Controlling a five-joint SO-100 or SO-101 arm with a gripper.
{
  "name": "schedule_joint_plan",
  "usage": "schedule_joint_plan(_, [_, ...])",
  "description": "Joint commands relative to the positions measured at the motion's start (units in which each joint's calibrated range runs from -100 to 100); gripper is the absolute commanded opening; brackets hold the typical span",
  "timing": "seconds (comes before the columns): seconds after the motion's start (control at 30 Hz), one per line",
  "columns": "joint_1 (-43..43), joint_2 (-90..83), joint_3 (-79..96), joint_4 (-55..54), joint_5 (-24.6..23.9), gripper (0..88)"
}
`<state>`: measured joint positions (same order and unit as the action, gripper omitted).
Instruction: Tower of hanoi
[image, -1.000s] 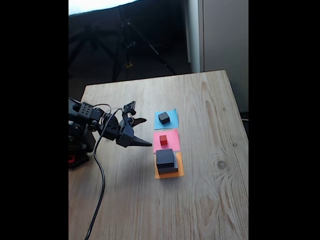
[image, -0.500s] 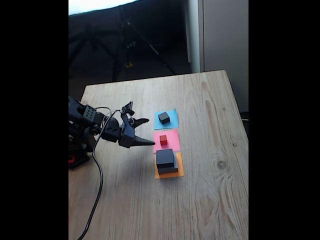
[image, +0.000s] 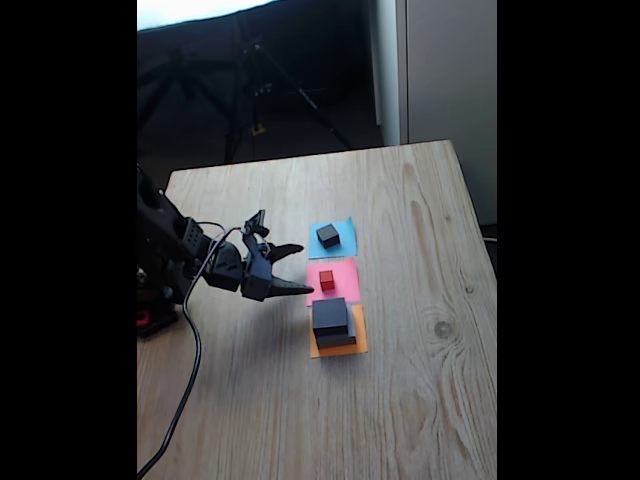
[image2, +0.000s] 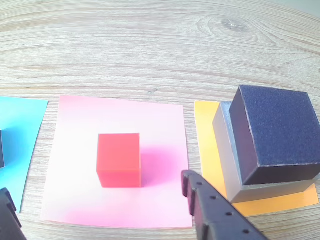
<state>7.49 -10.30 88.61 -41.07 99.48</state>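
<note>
small black cube (image2: 1, 148) cropped at the wrist view's left edge, grey block (image2: 227, 150) mostly covered (medium black block (image2: 275, 132) on top)

My gripper (image: 303, 270) is spread wide with open wood beneath it. Dead ahead the red cube (image2: 118, 160) stands alone on the pink paper (image2: 150, 125), bare paper all round, so both fingers can straddle it. In the wrist view, the medium black block (image2: 275, 132) stacked on the grey block (image2: 231, 155) crowds the right finger (image2: 212, 210).
</note>
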Motion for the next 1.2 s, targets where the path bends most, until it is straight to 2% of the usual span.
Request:
schedule_joint_plan(0.0, [-1.18, 3.57, -2.98, -4.29, 0.52, 41.1])
schedule_joint_plan(0.37, [-2.10, 13.18, -10.80, -7.45, 0.52, 39.0])
schedule_joint_plan(0.77, [-2.85, 21.81, -10.61, -17.24, 0.52, 35.4])
schedule_joint_plan(1.0, [-3.60, 24.99, -12.80, -18.78, 0.52, 35.4])
schedule_joint_plan(1.17, [-3.93, 27.71, -15.25, -19.83, 0.52, 29.8])
